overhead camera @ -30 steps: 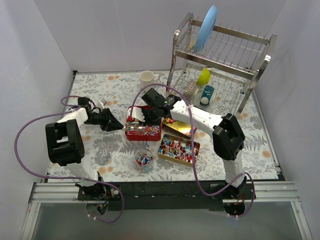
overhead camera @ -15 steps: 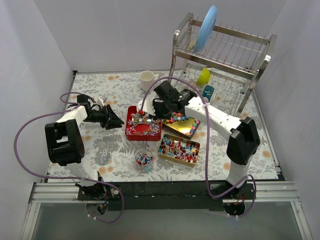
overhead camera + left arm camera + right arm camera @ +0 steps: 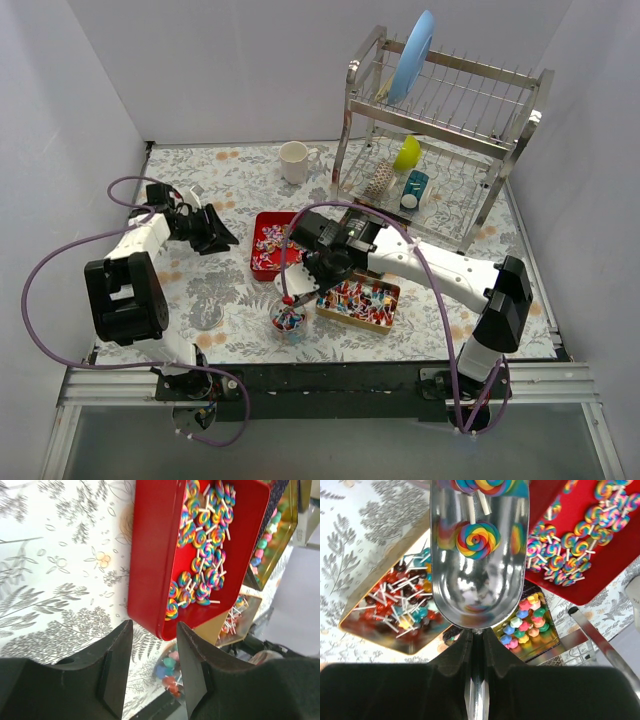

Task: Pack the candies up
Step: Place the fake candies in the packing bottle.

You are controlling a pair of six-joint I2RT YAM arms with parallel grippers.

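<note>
My right gripper (image 3: 330,268) is shut on the handle of a metal scoop (image 3: 477,555). A rainbow swirl lollipop (image 3: 477,539) lies in the scoop. In the top view the scoop's tip hangs over a small glass jar (image 3: 288,320) with candies in it. The red tray (image 3: 268,243) holds many rainbow lollipops (image 3: 202,550). A gold tray (image 3: 360,302) holds mixed lollipops. Another gold tray carries pastel star candies (image 3: 527,620). My left gripper (image 3: 215,232) stands open left of the red tray and holds nothing; the left wrist view shows the jar (image 3: 167,670) past its jaws.
A steel dish rack (image 3: 440,130) with a blue plate (image 3: 412,55) and a yellow cup stands at the back right. A white mug (image 3: 293,160) sits at the back. A small round glass piece (image 3: 208,317) lies near the left arm's base.
The right arm has swung the loaded scoop from the red tray forward to above the jar. The left gripper has opened and drawn back from the red tray's left edge.
</note>
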